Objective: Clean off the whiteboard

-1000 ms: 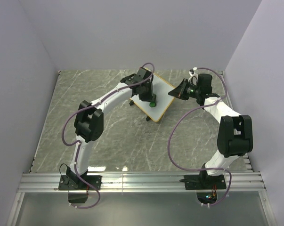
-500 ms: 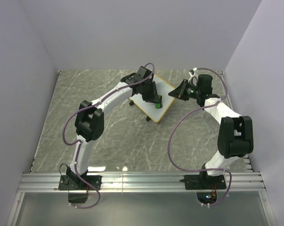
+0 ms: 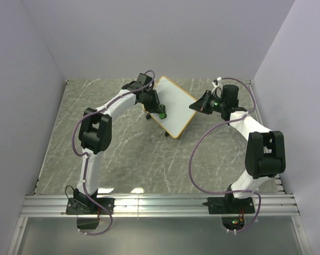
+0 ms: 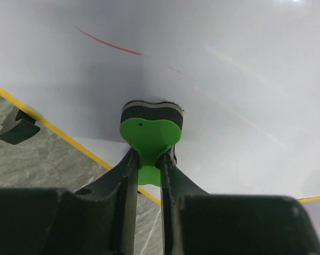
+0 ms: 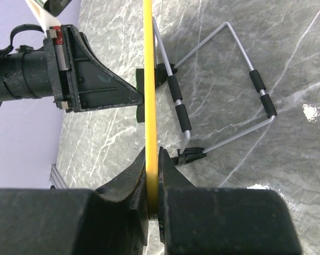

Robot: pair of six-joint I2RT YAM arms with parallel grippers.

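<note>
I am in the wiping step. My left gripper (image 4: 148,164) is clamped on the green eraser (image 4: 150,130), and its dark felt seems to rest on the whiteboard (image 3: 175,103) near the left edge. The board stands tilted on a wire stand (image 5: 223,90) at the far middle of the table (image 3: 112,159). My right gripper (image 5: 152,159) is closed on its yellow frame. A thin red stroke (image 4: 109,45) lies beyond the eraser. I judge the next move must carry the felt across this stroke with even pressure.
</note>
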